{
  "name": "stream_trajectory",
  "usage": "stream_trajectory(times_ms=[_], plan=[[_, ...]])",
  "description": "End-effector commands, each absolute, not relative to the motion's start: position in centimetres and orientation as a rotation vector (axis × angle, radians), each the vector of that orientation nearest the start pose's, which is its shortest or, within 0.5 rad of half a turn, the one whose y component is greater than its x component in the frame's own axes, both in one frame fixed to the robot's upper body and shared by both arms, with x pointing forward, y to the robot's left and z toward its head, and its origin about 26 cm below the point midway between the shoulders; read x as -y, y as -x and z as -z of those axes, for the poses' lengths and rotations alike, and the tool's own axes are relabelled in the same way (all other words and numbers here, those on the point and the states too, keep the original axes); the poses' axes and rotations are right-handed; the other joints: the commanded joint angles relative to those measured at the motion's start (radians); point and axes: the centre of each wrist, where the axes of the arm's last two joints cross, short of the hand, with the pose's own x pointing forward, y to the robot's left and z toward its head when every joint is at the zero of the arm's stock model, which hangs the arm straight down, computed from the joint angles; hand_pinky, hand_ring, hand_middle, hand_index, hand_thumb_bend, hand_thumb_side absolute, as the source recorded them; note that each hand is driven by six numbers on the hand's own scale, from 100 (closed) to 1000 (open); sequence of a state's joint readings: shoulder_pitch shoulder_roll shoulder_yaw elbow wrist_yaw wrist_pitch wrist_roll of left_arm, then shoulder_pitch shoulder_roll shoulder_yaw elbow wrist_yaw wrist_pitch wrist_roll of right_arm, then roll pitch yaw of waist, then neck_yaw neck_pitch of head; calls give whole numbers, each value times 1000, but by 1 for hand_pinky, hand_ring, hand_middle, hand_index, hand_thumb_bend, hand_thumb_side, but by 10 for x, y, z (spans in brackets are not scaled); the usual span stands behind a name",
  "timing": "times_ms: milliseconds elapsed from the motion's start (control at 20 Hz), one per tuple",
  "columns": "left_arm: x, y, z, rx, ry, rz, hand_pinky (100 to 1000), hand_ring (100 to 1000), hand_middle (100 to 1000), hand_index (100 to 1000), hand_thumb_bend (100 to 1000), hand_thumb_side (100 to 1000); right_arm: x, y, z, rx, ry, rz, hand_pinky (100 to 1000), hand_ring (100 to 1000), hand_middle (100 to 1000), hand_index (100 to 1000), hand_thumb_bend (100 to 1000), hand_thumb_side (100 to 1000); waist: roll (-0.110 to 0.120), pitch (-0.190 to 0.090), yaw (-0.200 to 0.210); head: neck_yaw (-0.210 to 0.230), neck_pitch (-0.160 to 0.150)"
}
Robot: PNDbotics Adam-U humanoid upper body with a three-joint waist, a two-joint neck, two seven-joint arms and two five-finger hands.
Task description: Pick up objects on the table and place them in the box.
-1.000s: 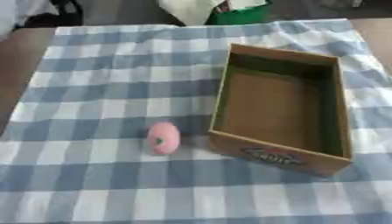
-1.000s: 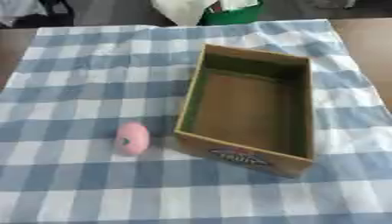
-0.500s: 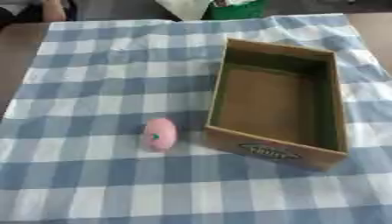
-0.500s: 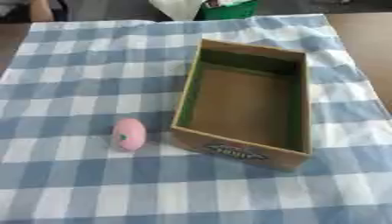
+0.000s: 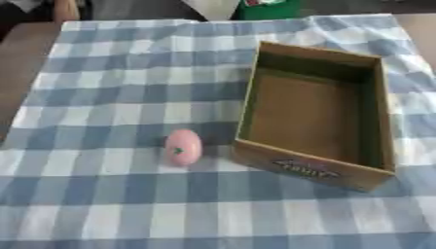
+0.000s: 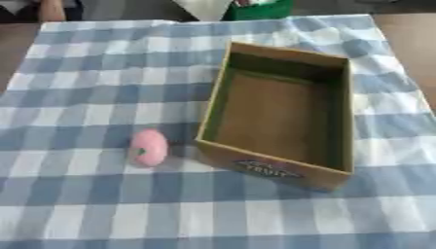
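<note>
Camera tilted since earlier frame; objects unmoved. Pink egg-shaped object [image 5: 182, 147] on checked cloth [image 5: 119, 78], just left of open cardboard box [image 5: 317, 165]. Hand state: cannot tell, neither hand visible.

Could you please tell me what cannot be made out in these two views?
- Robot's hands: outside both views.
- Label on the cardboard box: print blurred, unreadable.
- Pink egg-shaped object: its small green mark is too blurred to identify.
- Green item and white item beyond the checked cloth: cut off by the top edge.
</note>
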State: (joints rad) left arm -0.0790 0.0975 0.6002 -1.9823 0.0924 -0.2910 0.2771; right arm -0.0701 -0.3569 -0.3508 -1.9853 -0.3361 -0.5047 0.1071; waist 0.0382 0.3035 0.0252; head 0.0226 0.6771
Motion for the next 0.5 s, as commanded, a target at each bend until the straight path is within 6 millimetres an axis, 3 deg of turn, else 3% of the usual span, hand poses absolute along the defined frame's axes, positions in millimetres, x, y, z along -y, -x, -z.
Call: stream_trajectory(times_ms=[50, 250, 500], plan=[[-396, -231, -144, 2343, -772, -580, 582, 475, 557, 710, 192, 700, 373, -256, -176, 2647, 222, -156, 862, 874, 561, 886, 100, 1000, 0, -11, -1, 15, 4], [-400, -233, -153, 2372, -817, -499, 549, 475, 557, 723, 229, 748, 373, -256, -176, 2647, 221, -160, 862, 874, 561, 886, 100, 1000, 2, -12, -3, 20, -1], [-397, -248, -186, 2511, -851, -252, 502, 492, 612, 777, 319, 821, 373, -256, -176, 2638, 219, -172, 862, 874, 560, 886, 100, 1000, 12, -18, -1, 21, -5]])
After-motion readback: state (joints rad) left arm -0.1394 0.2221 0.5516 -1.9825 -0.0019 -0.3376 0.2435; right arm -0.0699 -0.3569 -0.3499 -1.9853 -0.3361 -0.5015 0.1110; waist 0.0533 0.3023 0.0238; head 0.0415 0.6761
